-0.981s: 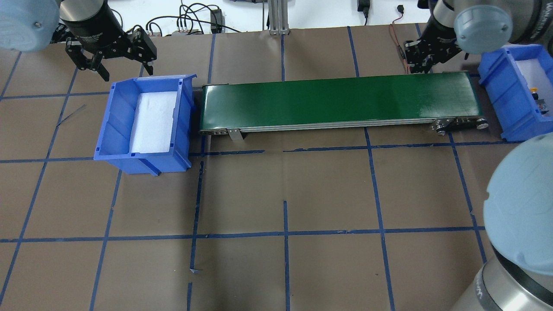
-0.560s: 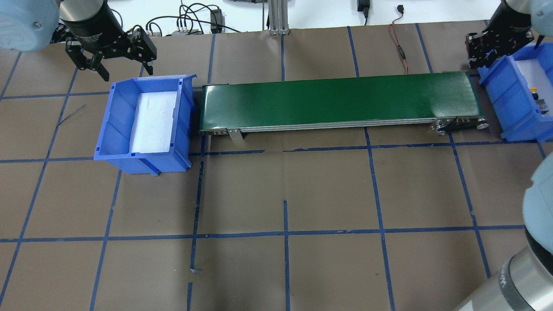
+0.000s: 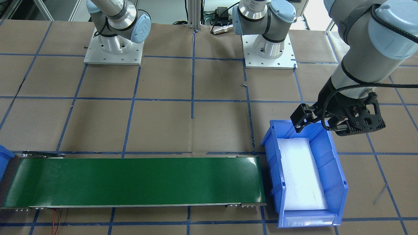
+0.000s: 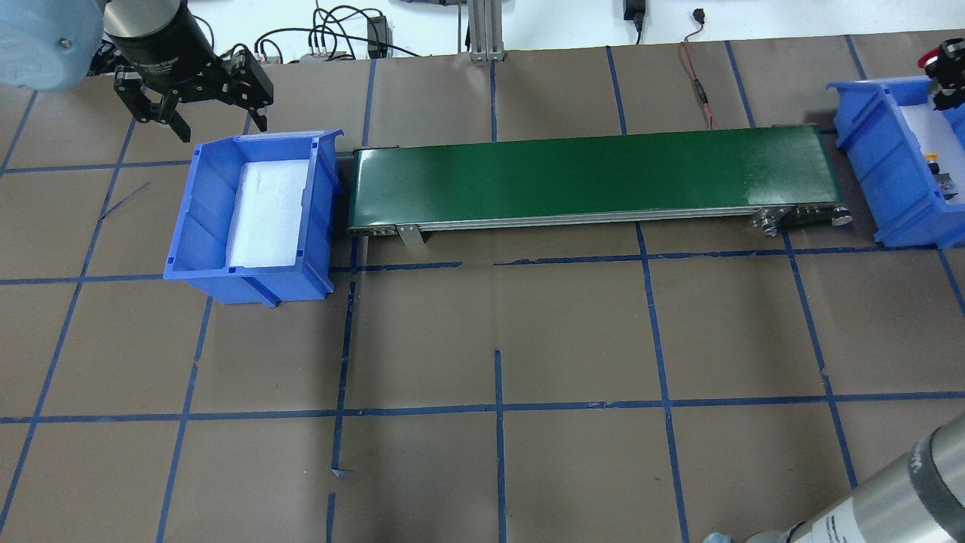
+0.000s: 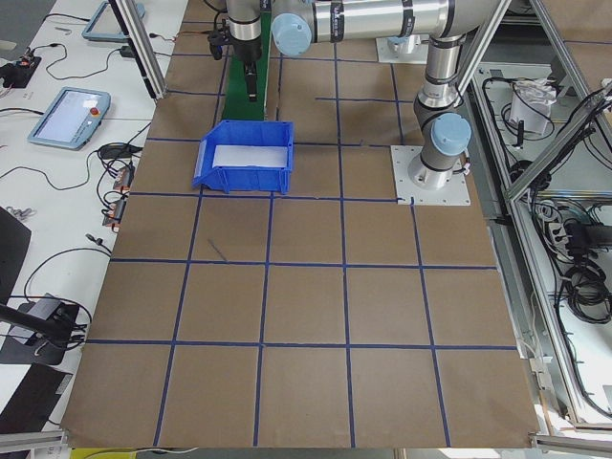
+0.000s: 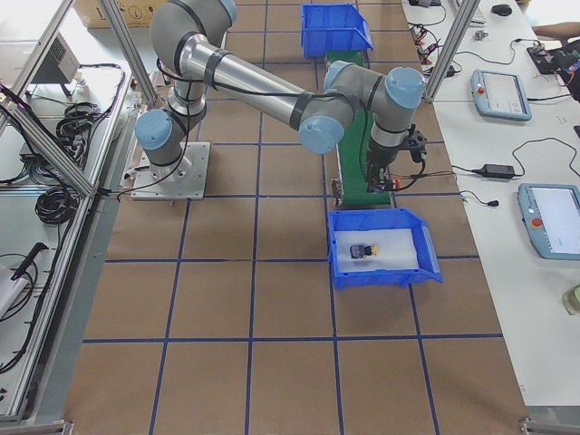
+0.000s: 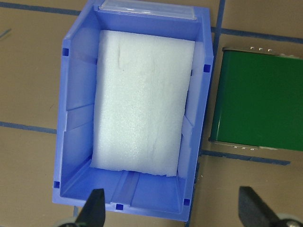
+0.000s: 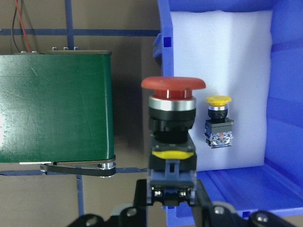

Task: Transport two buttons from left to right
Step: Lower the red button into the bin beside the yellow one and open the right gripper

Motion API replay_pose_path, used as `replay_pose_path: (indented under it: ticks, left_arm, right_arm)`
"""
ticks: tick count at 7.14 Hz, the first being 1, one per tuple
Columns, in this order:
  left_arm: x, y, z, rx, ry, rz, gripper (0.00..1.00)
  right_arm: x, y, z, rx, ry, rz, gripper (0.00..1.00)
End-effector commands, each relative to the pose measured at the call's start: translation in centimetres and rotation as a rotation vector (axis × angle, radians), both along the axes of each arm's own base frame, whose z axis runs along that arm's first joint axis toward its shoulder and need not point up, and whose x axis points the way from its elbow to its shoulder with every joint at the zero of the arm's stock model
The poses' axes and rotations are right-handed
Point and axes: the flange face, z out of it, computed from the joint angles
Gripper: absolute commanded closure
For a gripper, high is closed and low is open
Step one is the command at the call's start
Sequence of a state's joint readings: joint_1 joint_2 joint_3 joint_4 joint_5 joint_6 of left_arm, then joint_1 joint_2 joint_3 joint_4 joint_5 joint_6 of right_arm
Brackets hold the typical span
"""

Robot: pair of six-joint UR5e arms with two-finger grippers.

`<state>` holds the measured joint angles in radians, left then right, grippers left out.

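My right gripper (image 8: 173, 198) is shut on the red-capped button (image 8: 173, 118) and holds it sideways in the air over the gap between the conveyor's end and the right blue bin (image 8: 284, 94). In the overhead view the gripper (image 4: 946, 83) and the red cap (image 4: 929, 57) show at the bin's far corner. The yellow-capped button (image 8: 218, 125) lies on white foam in that bin; it also shows in the overhead view (image 4: 935, 160) and in the right view (image 6: 367, 249). My left gripper (image 4: 219, 124) is open and empty above the far rim of the left blue bin (image 4: 196, 219).
The left bin (image 7: 75, 94) holds only a white foam pad. The green conveyor belt (image 4: 588, 173) lies between the two bins. Cables lie along the table's far edge (image 4: 347, 38). Brown paper with blue tape lines covers the table (image 4: 497, 339).
My right gripper has moved right from the conveyor's far right corner to the right bin's far corner. The right arm's elbow has swung out of the view. The left gripper has not moved.
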<state>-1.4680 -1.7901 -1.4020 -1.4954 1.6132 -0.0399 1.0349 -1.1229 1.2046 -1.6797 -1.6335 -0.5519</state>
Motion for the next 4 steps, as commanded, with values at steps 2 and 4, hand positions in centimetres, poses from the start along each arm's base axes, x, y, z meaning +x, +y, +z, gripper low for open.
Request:
replay_pose_path:
  ticks: [2, 4]
  left_arm:
    - [0.0, 0.0, 0.0, 0.000, -0.001, 0.000, 0.00]
    - [-0.1, 0.0, 0.0, 0.000, 0.001, -0.002, 0.00]
  right_arm:
    - [-3.9, -3.2, -3.4, 0.020, -0.012, 0.035, 0.92]
    - [-7.5, -4.5, -4.9, 0.017, -0.017, 0.059, 0.92]
